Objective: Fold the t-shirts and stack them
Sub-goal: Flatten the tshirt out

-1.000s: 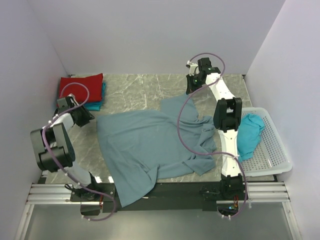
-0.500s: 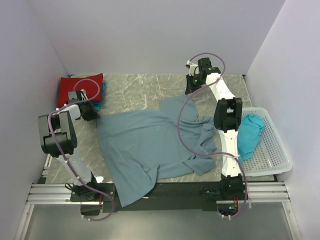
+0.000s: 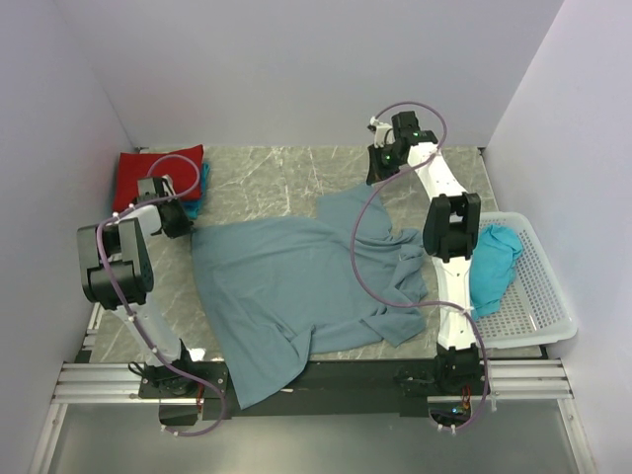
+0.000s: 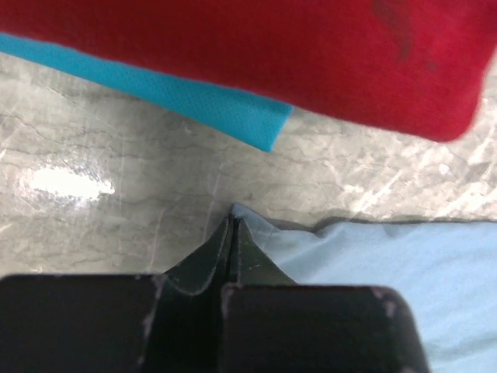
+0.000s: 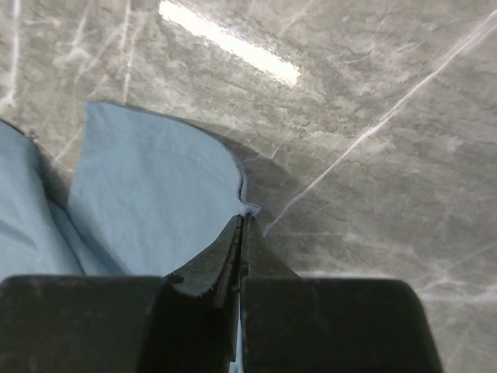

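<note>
Overhead: slate-blue t-shirt (image 3: 286, 286) lies spread at frame centre. The wrist views show the grips: left gripper (image 4: 231, 227) is clenched on its corner, below the red t-shirt (image 4: 311, 54). Right gripper (image 5: 242, 224) pinches its hem.

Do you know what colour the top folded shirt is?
The top shirt is red; left wrist view.

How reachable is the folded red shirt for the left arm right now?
Likely yes: the red shirt lies uncovered just beyond the left fingers, across bare table. But those fingers are shut on a corner of the slate-blue shirt and must release first.
</note>
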`<state>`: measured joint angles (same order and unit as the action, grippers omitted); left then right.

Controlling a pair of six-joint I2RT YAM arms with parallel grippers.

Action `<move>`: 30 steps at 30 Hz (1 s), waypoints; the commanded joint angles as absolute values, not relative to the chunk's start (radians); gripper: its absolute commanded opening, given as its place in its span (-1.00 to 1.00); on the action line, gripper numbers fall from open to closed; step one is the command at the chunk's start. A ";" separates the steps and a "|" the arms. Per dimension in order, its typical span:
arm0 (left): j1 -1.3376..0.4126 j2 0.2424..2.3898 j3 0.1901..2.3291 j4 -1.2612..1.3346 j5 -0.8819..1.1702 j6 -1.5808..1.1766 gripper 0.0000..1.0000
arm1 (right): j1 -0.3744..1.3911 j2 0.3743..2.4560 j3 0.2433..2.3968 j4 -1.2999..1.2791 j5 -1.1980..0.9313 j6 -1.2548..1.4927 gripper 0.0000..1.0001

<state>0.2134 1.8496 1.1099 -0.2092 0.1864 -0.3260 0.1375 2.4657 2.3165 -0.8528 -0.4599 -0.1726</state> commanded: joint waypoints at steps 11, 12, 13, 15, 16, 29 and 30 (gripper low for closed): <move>0.204 1.289 1.173 -0.138 0.144 -0.432 -0.99 | 0.186 2.030 2.368 -0.865 -0.315 -0.302 -1.00; 0.204 1.263 1.195 -0.137 0.127 -0.449 -0.99 | 0.193 2.004 2.376 -0.855 -0.301 -0.316 -1.00; 0.204 1.237 1.245 -0.140 0.120 -0.457 -0.99 | 0.196 1.978 2.388 -0.842 -0.290 -0.321 -1.00; 0.206 1.166 1.297 -0.144 0.100 -0.477 -0.99 | 0.202 1.916 2.450 -0.839 -0.278 -0.325 -1.00; 0.206 1.145 1.354 -0.149 0.094 -0.482 -0.99 | 0.202 1.895 2.473 -0.835 -0.273 -0.321 -1.00; 0.164 0.724 1.583 -0.179 0.095 -0.571 -0.99 | 0.179 1.278 2.357 -0.624 -0.281 -0.196 -1.00; 0.147 0.710 1.606 -0.183 0.091 -0.574 -0.99 | 0.178 1.266 2.385 -0.633 -0.275 -0.192 -1.00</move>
<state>0.1749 0.7380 1.5501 -0.1917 0.1070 -0.5476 0.1890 1.3144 2.3371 -0.7120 -0.2852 -0.2386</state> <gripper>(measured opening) 0.012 0.008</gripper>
